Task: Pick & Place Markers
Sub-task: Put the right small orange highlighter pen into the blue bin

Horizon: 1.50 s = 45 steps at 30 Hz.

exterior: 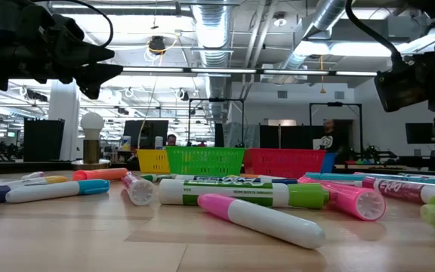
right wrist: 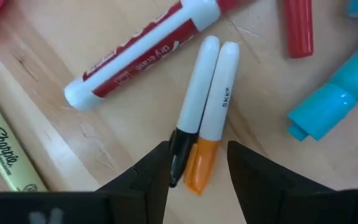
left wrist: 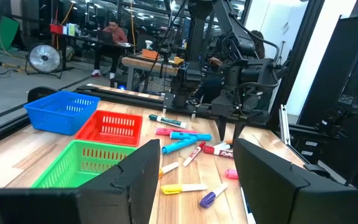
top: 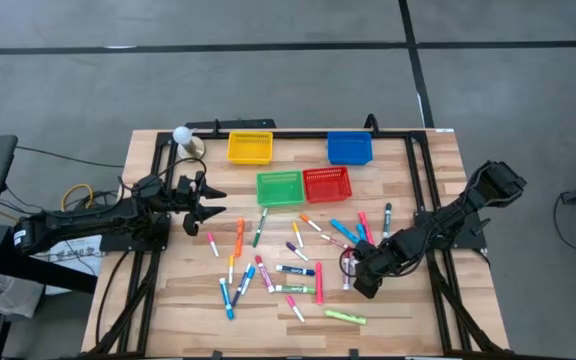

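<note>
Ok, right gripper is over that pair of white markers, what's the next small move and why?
Probably lower the right gripper straight down. Its open fingers straddle the capped ends of the black-capped marker and the orange-capped marker, which lie touching, so both may get pinched. The left gripper waits near the green basket.

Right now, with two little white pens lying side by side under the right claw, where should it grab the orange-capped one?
Probably across the orange cap, coming straight down. The right gripper already hangs open over that end, one finger to each side. But the orange-capped marker lies flat against the black-capped marker, so the fingers may close on both caps; grabbing just one looks hard unless they are nudged apart.
</note>
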Tool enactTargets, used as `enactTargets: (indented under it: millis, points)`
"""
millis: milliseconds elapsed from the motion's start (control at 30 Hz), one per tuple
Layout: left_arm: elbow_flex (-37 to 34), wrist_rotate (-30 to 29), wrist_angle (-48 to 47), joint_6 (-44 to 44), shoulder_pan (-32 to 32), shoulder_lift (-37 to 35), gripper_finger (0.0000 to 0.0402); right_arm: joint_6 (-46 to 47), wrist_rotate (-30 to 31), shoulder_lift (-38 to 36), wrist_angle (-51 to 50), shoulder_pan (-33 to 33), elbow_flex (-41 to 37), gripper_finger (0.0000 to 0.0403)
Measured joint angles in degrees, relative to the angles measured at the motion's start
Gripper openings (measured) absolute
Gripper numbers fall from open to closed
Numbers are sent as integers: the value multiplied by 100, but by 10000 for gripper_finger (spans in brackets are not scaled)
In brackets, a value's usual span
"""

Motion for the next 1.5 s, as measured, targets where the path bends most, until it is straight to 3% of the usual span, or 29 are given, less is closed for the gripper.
enactTargets:
  millis: [367, 833, 1267, 1500]
  points:
    - [1, 0, 0, 0, 0, 0, 204, 115, 26, -2, -499, -192, 0, 150]
    - [2, 0, 2, 0, 0, 0, 204, -196, 159, 13, -428, -568, -69, 146]
    - [0, 0, 2, -2, 0, 2, 204, -105, 164, 13, -364, -608, -197, 95]
    - [1, 0, 0, -2, 0, 1, 204, 142, 101, 13, -337, -601, -199, 46]
